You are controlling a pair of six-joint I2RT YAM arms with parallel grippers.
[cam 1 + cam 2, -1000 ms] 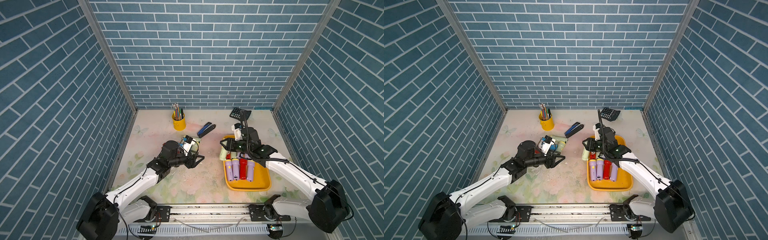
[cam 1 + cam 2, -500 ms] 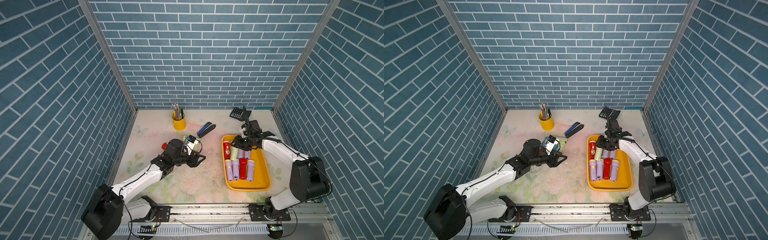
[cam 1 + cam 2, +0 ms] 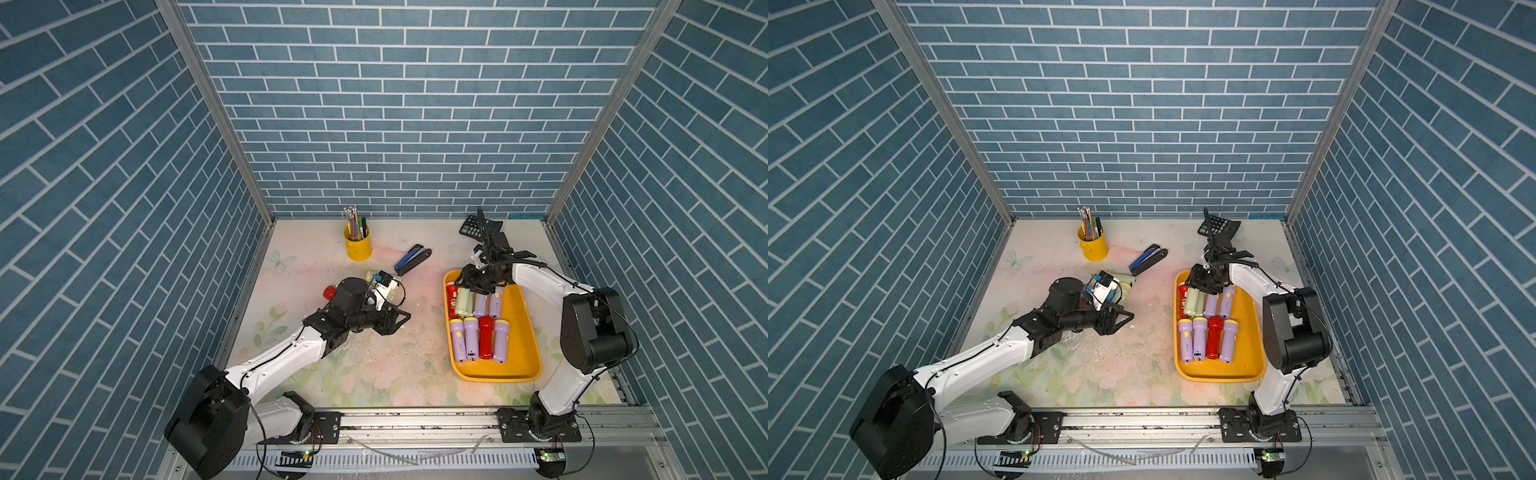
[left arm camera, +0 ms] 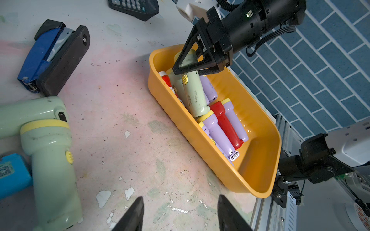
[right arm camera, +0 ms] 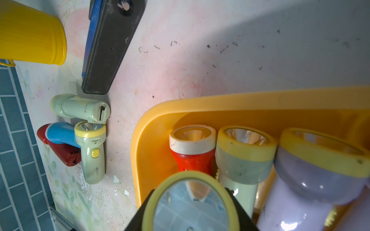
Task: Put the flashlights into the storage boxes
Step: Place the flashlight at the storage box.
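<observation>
Pale green flashlight (image 4: pixel 193 94) is clamped between the right fingers (image 4: pixel 200 67). It is tilted, butt end low, over the far end of the yellow tray (image 4: pixel 250 180). Cannot tell whether it touches the flashlights lying under the fingers. Left fingers (image 4: pixel 135 220) are spread and empty above the tabletop (image 4: pixel 130 100). Beside them lie the loose flashlights (image 5: pixel 90 156): two pale green, one blue, one red, clustered.

The right gripper (image 3: pixel 475 286) holds a pale green flashlight (image 3: pixel 462 304) at the yellow tray's (image 3: pixel 519 368) far end; nearer lie three lilac flashlights (image 3: pixel 471 343) and a red flashlight (image 3: pixel 485 343); the left gripper (image 3: pixel 395 326) hangs over the table (image 3: pixel 374 368)
</observation>
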